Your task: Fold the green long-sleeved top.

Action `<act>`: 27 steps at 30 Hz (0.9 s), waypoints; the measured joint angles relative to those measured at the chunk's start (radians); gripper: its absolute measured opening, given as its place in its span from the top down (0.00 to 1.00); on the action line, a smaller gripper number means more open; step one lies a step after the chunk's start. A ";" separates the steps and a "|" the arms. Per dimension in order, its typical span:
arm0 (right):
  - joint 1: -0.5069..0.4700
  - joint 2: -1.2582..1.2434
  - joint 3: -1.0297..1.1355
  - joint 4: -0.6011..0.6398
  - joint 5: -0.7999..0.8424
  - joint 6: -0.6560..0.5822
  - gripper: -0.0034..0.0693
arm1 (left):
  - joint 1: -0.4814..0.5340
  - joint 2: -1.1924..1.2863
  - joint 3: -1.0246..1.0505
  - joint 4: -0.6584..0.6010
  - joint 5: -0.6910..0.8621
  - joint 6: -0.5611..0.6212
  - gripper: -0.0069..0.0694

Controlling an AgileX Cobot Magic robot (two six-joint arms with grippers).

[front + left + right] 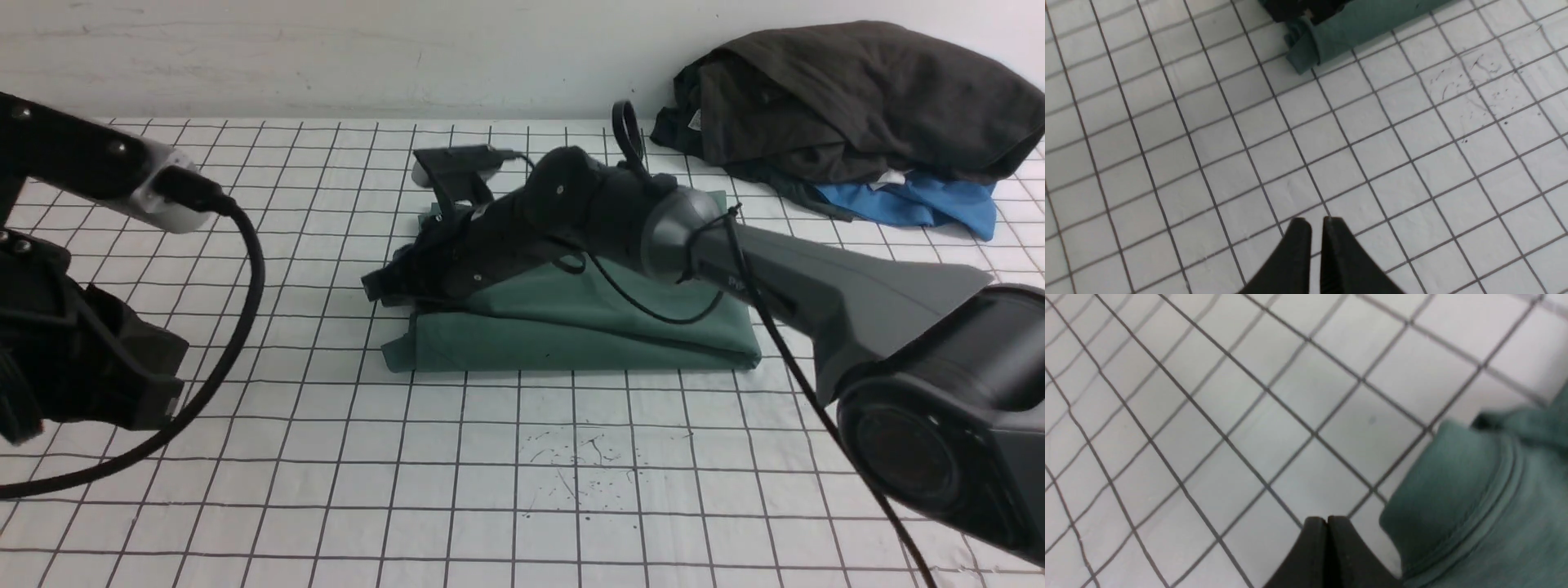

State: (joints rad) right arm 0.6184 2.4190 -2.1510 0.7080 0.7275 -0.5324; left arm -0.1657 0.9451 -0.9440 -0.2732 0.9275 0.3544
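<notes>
Lying long side to side, the green long-sleeved top [571,335] is just beside the right gripper [1327,519]. Both it and the far-off left gripper [1316,221] are pressed together, empty.

The light is flat, cool and fairly bright from overhead, washing the gridded table [522,457] pale and leaving only a thin soft shadow under the green long-sleeved top [571,339]. Beside the jaws of the right gripper [1327,519] the cloth is blurred and soft. Ahead of the jaws of the left gripper [1316,222] the grid lines look crisp.
</notes>
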 joint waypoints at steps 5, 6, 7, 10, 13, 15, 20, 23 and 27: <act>-0.025 -0.084 -0.104 -0.245 0.112 0.044 0.97 | 0.000 -0.121 0.065 -0.012 -0.088 0.038 0.88; -0.029 -0.095 -0.112 -0.294 0.135 0.072 0.97 | 0.000 -0.138 0.078 -0.012 -0.107 0.039 0.88; -0.034 -0.099 -0.117 -0.368 0.172 0.121 0.97 | 0.000 -0.162 0.096 -0.012 -0.135 0.040 0.88; -0.040 -0.079 -0.117 -0.505 0.257 0.258 0.97 | 0.000 -0.199 0.124 -0.012 -0.184 0.046 0.88; -0.039 -0.024 -0.116 -0.538 0.274 0.359 0.97 | 0.000 -0.205 0.140 -0.012 -0.214 0.046 0.88; -0.022 0.028 -0.114 -0.502 0.237 0.393 0.97 | 0.000 -0.205 0.152 -0.013 -0.228 0.047 0.88; 0.044 0.110 -0.112 -0.437 0.104 0.312 0.97 | 0.000 -0.205 0.167 -0.014 -0.254 0.047 0.88; 0.063 0.110 -0.118 -0.451 0.089 0.281 0.97 | 0.000 -0.205 0.168 -0.015 -0.255 0.047 0.88; 0.069 0.055 -0.161 -0.544 0.138 0.269 0.97 | 0.000 -0.205 0.168 -0.015 -0.261 0.047 0.88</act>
State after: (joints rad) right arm 0.6878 2.4738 -2.3120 0.1643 0.8658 -0.2638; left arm -0.1657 0.7398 -0.7764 -0.2879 0.6661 0.4011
